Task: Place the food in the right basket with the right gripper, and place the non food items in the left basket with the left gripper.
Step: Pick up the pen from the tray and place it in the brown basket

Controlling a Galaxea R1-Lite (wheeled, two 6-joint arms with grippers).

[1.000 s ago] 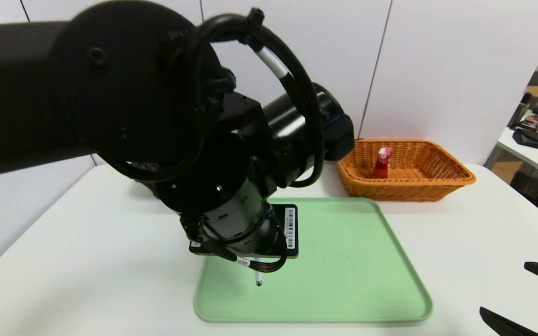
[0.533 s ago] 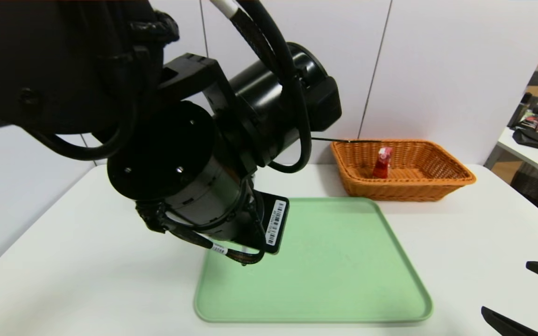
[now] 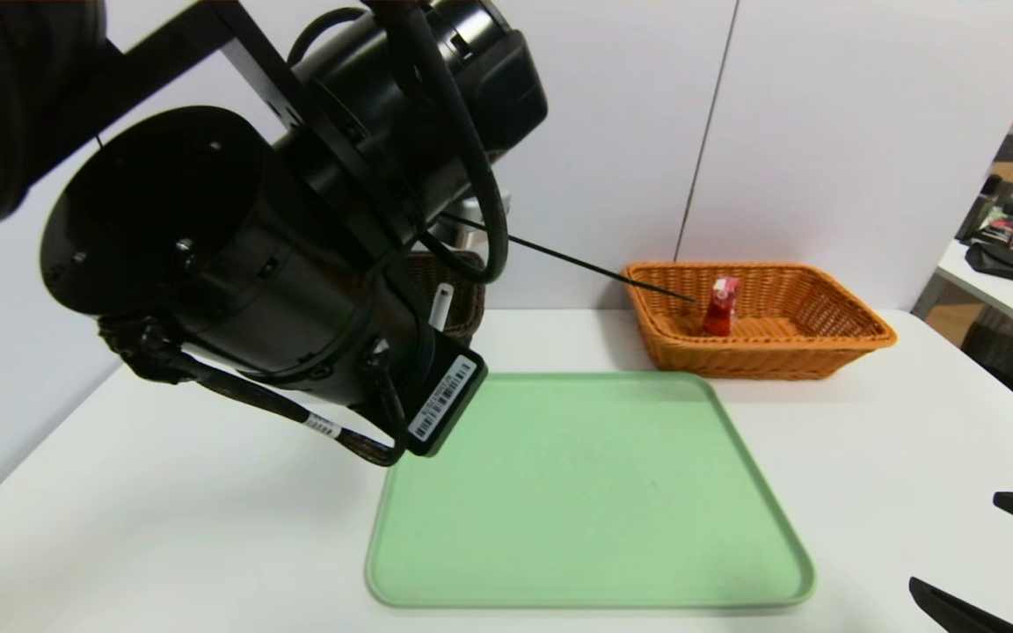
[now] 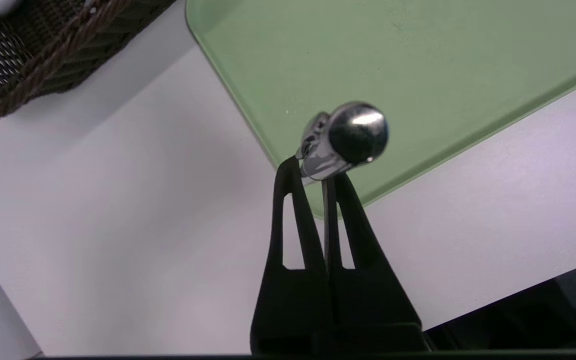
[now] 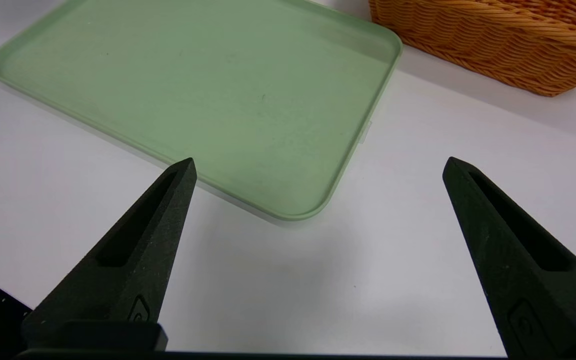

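My left gripper (image 4: 318, 167) is shut on a slim silver-and-white pen (image 4: 348, 137), seen end-on in the left wrist view. It hangs above the table by the green tray's (image 4: 418, 60) near-left corner. In the head view the pen's white end (image 3: 441, 306) pokes out past the left arm, in front of the dark wicker left basket (image 3: 469, 303). The orange right basket (image 3: 858, 338) at the back right holds a red food packet (image 3: 721, 306). My right gripper (image 3: 999, 563) stands open and empty over the table, right of the tray.
The green tray (image 3: 594, 492) lies bare in the middle of the white table. My left arm (image 3: 234, 246) fills the upper left of the head view and hides most of the dark basket (image 4: 28, 50). A second table (image 3: 1008, 290) with clutter stands far right.
My left arm has risen and swung left and back, carrying the pen off the tray towards the dark basket. The right gripper has not moved.
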